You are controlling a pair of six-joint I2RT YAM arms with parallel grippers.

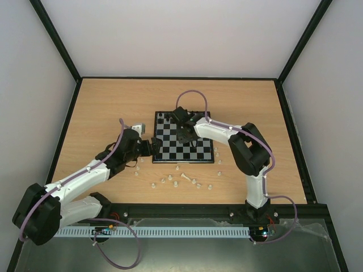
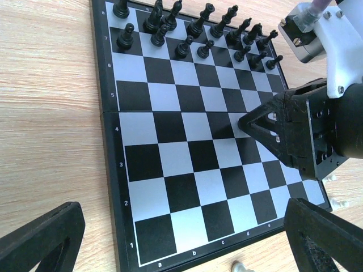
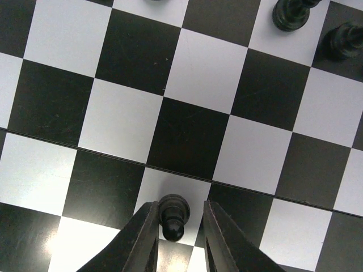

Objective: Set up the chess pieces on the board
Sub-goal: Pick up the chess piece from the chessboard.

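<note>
Counter [image 1: 102, 113] carries the board [image 1: 167, 150] at its middle. Beside its left edge the left pincer [image 2: 181, 226] hangs wide apart, holding nothing. Over mid-board the right pincer [image 3: 179, 212] straddles a black pawn [image 3: 172, 224] on a pale square; whether it clamps I cannot tell. The far two ranks hold black pieces [image 2: 193, 34]. The white pieces [image 1: 185, 178] lie scattered off the board by its near edge, so their whole side looks undone

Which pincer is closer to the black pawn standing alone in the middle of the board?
Right. The right pincer has a finger on each side of the black pawn. The left pincer hangs open by the board edge, well away from it.
</note>
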